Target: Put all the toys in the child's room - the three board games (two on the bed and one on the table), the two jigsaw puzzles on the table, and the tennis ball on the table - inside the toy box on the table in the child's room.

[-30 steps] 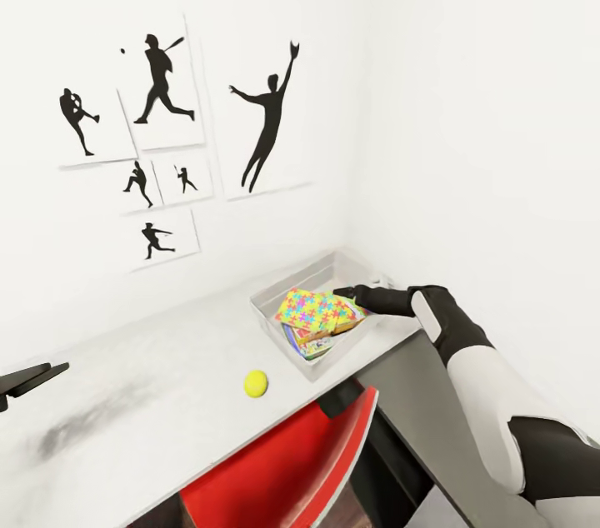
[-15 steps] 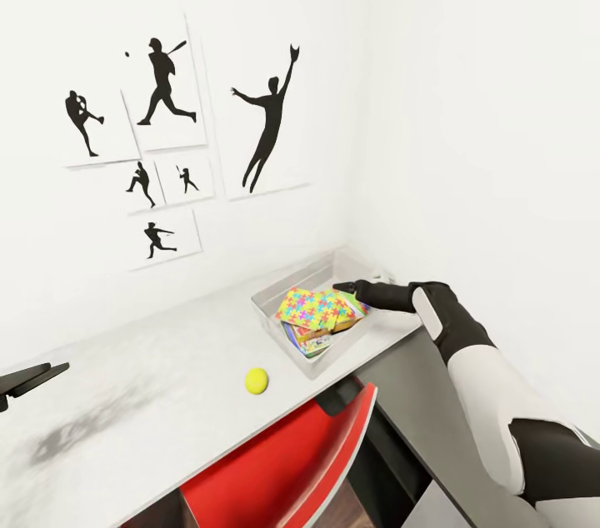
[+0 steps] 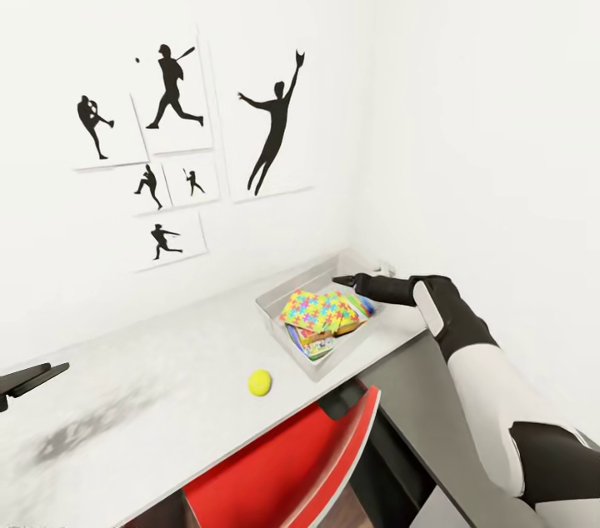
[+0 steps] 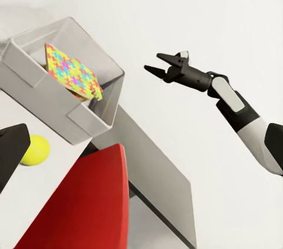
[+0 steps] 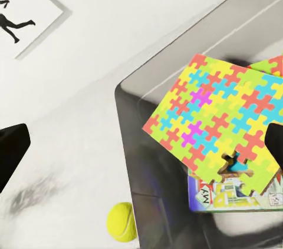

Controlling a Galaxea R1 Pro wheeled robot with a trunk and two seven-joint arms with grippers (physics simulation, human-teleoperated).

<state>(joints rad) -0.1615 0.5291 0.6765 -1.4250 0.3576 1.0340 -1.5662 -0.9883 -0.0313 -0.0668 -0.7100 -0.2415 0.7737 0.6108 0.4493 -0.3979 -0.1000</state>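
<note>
The light grey toy box (image 3: pixel 275 313) stands at the right end of the table (image 3: pixel 150 403). Two jigsaw puzzles (image 3: pixel 317 310) lie tilted in it on top of a board game (image 3: pixel 317 346). The tennis ball (image 3: pixel 259 382) rests on the table in front of the box. My right gripper (image 3: pixel 343 281) hovers open over the box's far side, holding nothing. In the right wrist view the upper puzzle (image 5: pixel 212 125), the game (image 5: pixel 230 197) and the ball (image 5: pixel 122 221) lie below. My left gripper (image 3: pixel 29 381) hangs open at the far left, away from everything.
A red chair (image 3: pixel 283 470) is tucked under the table just below the ball and the box. White walls with black sports pictures (image 3: pixel 271 124) close the corner behind the box. A lower dark grey section (image 3: pixel 417 403) runs under my right arm.
My right gripper has lifted slightly off the puzzles, which stay in the box. The whole view has shifted a little. The ball and the left gripper have not moved.
</note>
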